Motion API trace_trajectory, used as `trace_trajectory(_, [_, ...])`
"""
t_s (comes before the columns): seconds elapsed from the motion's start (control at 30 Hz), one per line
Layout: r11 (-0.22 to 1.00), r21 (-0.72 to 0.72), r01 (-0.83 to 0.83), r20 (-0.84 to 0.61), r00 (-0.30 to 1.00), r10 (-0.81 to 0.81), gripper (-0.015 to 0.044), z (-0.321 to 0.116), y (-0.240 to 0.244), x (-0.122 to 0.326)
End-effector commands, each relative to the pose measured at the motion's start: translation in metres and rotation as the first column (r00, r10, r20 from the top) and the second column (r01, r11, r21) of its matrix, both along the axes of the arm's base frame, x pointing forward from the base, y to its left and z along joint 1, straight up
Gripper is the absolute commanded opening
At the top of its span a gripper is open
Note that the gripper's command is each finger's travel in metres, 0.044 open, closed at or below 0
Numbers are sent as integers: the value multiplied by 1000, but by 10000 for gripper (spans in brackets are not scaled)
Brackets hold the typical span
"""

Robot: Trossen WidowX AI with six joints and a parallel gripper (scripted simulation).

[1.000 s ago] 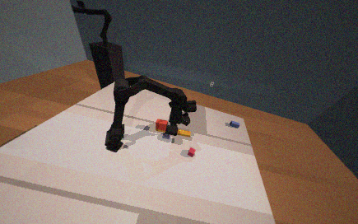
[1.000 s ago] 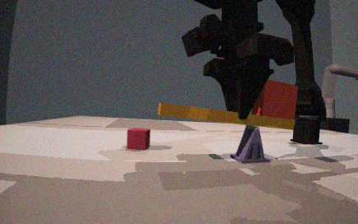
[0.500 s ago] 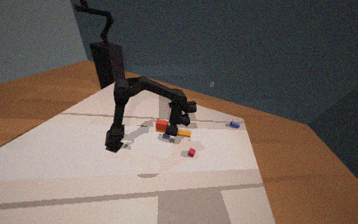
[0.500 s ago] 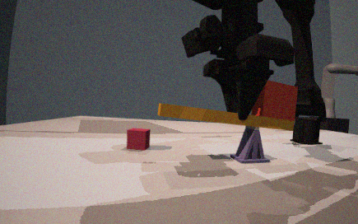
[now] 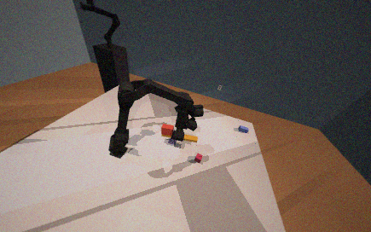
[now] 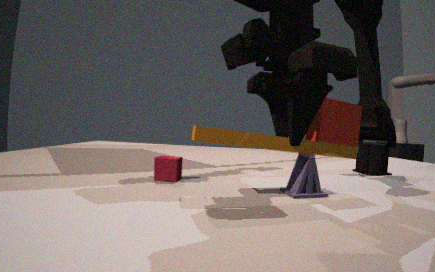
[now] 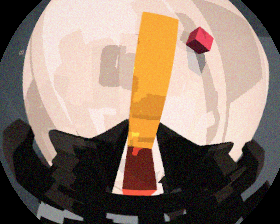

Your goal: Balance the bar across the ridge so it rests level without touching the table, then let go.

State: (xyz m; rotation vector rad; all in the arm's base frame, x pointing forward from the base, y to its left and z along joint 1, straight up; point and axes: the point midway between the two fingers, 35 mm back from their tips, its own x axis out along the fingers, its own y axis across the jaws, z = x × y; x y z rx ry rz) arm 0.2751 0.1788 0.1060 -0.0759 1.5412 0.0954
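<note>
The yellow-orange bar (image 5: 191,138) (image 6: 236,138) (image 7: 156,65) carries a red-orange block (image 5: 167,130) (image 6: 343,122) (image 7: 140,172) near one end. My gripper (image 5: 177,137) (image 6: 296,142) (image 7: 143,124) is shut on the bar, beside the block. In the exterior view the bar slopes, its block end lower and its free end higher. The purple ridge (image 5: 172,142) (image 6: 308,182) stands on the table directly under the held part. Its top meets the bar's underside in that view; whether they touch is unclear. The ridge is hidden in the wrist view.
A small crimson cube (image 5: 198,158) (image 6: 168,169) (image 7: 199,40) lies on the table off to one side of the bar's free end. A blue block (image 5: 243,129) lies near the table's far right edge. The arm's base (image 5: 118,145) stands on the block end's side.
</note>
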Motion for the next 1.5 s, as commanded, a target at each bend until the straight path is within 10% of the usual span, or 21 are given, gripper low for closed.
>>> trace_trajectory(0.0, [1000,4,2,0,1000,-2,0,-1,1,0])
trace_trajectory(1.47, [1000,4,2,0,1000,-2,0,-5,1,0])
